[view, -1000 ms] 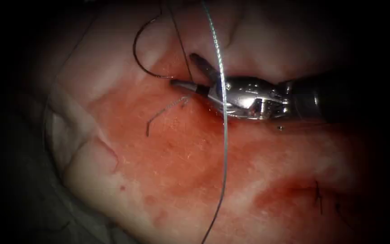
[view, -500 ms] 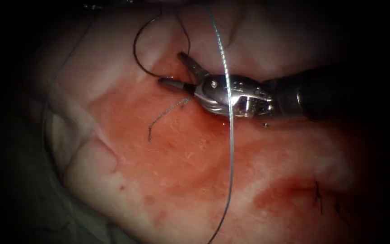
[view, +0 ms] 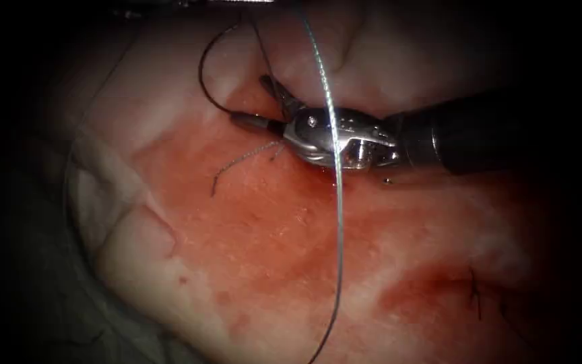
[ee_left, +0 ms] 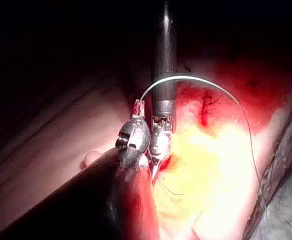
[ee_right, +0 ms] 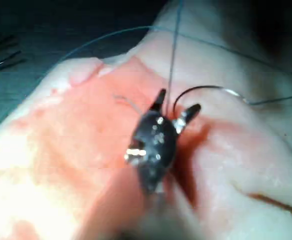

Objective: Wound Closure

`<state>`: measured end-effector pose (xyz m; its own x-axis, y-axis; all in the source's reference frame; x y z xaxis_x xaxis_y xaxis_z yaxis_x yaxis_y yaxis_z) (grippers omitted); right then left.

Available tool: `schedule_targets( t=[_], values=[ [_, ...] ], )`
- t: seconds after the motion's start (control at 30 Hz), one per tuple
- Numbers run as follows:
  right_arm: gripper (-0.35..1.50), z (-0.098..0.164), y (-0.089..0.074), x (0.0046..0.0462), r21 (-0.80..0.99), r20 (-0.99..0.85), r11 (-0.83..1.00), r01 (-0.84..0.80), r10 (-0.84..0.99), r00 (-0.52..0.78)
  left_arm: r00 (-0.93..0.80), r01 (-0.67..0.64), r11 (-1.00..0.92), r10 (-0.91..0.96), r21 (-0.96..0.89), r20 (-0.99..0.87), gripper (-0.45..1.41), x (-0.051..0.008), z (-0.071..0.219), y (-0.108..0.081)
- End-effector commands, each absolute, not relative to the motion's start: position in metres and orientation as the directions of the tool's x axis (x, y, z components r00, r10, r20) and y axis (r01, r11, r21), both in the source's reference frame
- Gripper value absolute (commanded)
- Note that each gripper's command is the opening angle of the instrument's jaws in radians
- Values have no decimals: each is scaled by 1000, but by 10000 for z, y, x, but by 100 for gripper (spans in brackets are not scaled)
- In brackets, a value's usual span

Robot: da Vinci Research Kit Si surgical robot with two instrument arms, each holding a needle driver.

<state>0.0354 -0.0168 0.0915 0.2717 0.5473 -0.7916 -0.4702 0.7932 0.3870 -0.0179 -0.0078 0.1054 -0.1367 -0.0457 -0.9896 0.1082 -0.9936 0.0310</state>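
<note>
The dark curved needle arcs over pale tissue, its lower end by the right tool's lower jaw.

From my console, the needle curved up from beside the right tool, and I could not tell whether its end by the lower jaw sat in the tissue. The thread ran off the endoscope picture's top and bottom edges. The right tool's shaft faded into the dark margin. In the right wrist view that tool was blurred near the camera. Old stitches were visible in the left wrist view.
</note>
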Motion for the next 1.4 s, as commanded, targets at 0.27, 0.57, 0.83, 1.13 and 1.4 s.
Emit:
schedule_targets(
  t=[0.27, 0.57, 0.83, 1.13, 1.4],
  values=[
    [108, 924, -174, 368, 388, -792, 797, -462, 545, 275, -138, 106, -994, -45, 31, -989, -45, -186, 1060, -78],
    [-35, 917, -170, 361, 406, -811, 818, -407, 528, 252, -139, 107, -994, -47, 32, -989, -45, -186, 1061, -79],
    [-35, 907, -164, 350, 358, -832, 825, -436, 494, 252, -138, 109, -993, -49, 34, -989, -45, -184, 1061, -82],
    [148, 907, -169, 352, 344, -833, 818, -462, 493, 251, -129, 119, -992, -46, 31, -991, -45, -171, 1061, -76],
    [148, 896, -184, 320, 357, -840, 832, -425, 485, 245, -139, 115, -993, -45, 28, -989, -45, -161, 1057, -74]
  ],
)
